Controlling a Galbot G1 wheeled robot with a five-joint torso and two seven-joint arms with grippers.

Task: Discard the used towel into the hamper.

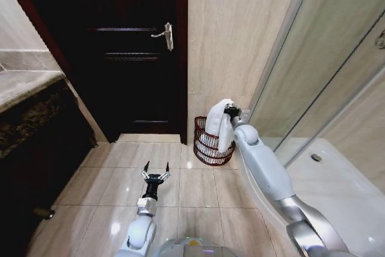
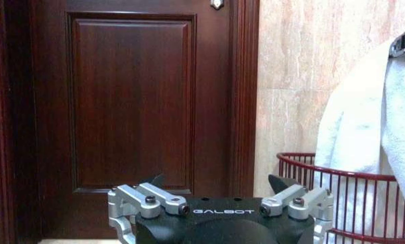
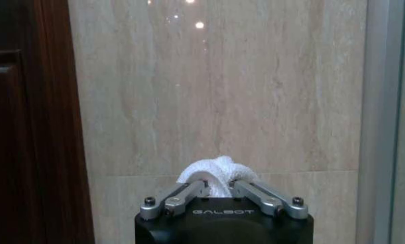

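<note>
Nearest the head camera, the left gripper hung low over the pale floor tiles, its two dark fingers spread wide apart and holding nothing. It pointed toward the dark wooden door and sat well clear of the work, which reads as an arm parked out of the way while the other did the job.

Farther out, the right arm reached forward along the edge of the shower tray, and the right gripper was held up just above the hamper. Its fingers were pinched together on a bunched fold of the white towel; the right wrist view showed the two metal links drawn in around a knot of white cloth. Gripped by one end like that, the towel hung straight down, and its lower part draped over the near rim and into the reddish-brown basket. Holding it high and over the opening looks meant to let the cloth drop inside rather than spill onto the floor.

Beyond, the hamper stood on the floor close against the beige tiled wall, in the corner between the door frame and the glass shower screen. The towel was not yet released.
</note>
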